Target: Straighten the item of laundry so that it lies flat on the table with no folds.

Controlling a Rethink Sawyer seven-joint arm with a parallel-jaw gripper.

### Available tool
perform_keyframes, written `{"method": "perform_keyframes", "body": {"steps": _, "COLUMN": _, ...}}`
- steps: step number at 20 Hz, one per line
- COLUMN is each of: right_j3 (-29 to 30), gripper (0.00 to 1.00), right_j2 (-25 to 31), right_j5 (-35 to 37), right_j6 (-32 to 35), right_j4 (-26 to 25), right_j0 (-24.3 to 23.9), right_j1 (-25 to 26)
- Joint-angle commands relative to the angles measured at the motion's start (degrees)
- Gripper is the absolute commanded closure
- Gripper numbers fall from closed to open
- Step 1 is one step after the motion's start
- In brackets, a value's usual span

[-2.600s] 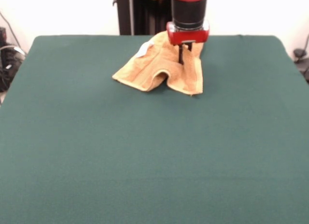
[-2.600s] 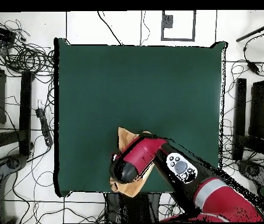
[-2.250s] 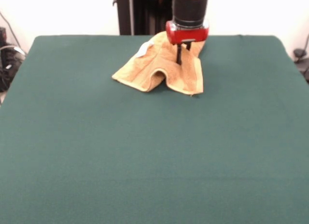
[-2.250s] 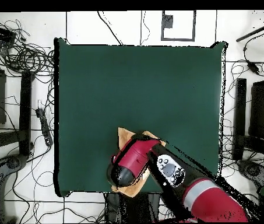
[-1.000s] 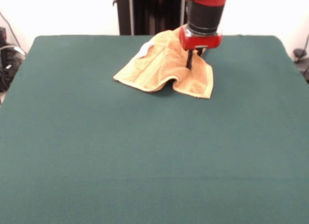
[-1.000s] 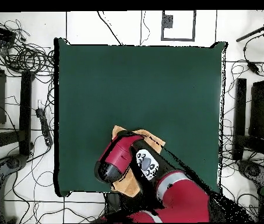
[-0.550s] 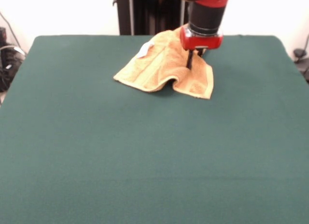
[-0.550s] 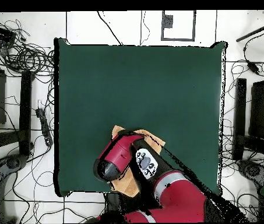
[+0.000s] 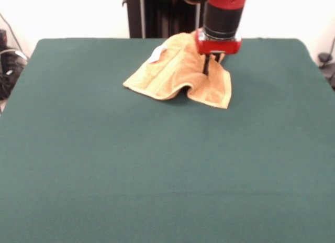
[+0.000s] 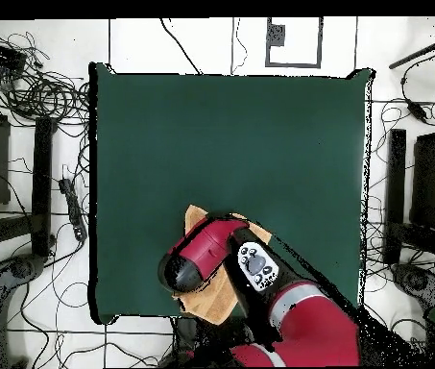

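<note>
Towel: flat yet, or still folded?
Still folded. In the front view the hand towel humps up off the table with an arched fold at its near edge, and the tool is down on it.

The orange-tan terry hand towel lies rumpled on the green felt table, directly under the claw and spreading mostly to its left in the front view. A raised fold humps along its near edge; a small white tag shows at its far-left corner.
</note>
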Motion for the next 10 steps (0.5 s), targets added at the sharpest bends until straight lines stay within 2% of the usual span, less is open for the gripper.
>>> {"method": "perform_keyframes", "body": {"steps": 1, "right_j3": -4.16, "gripper": 1.00, "right_j2": 10.13, "right_j5": -2.11, "right_j6": -8.69, "right_j4": 5.86, "right_j0": -1.86, "right_j1": -0.66}}
{"method": "perform_keyframes", "body": {"steps": 10, "right_j3": -4.82, "gripper": 1.00, "right_j2": 12.37, "right_j5": 1.54, "right_j6": -12.09, "right_j4": 7.29, "right_j0": -3.06, "right_j1": -1.25}}
